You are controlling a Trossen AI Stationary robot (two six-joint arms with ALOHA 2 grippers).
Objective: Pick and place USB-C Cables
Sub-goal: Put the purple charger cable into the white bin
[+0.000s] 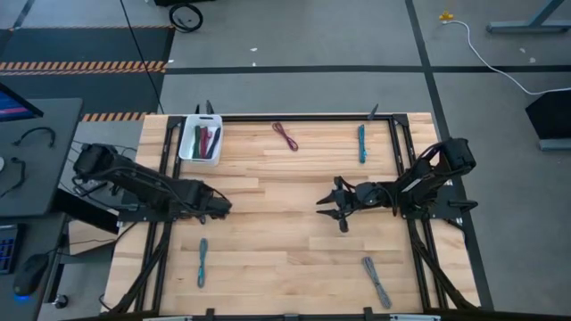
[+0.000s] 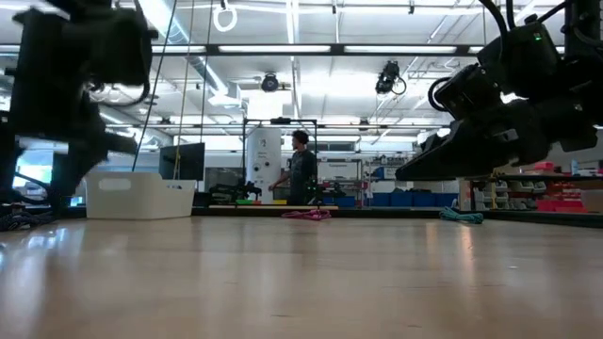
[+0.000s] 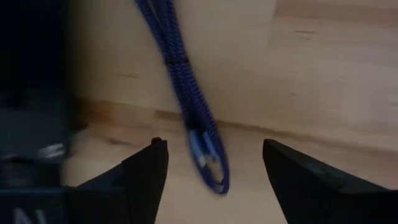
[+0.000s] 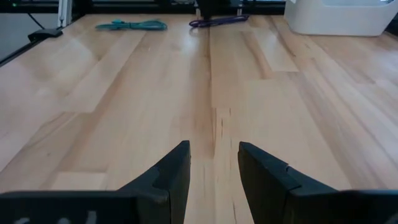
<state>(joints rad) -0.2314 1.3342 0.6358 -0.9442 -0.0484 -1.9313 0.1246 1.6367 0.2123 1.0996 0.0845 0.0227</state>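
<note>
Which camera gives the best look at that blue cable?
The left wrist view: the blue cable fills the picture, lying ahead of the open left gripper. From above it is hidden under the left arm. The other two views miss it.

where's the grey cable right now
In the high view, the grey cable lies on the table near its bottom-right corner, below the right gripper and apart from it.
</note>
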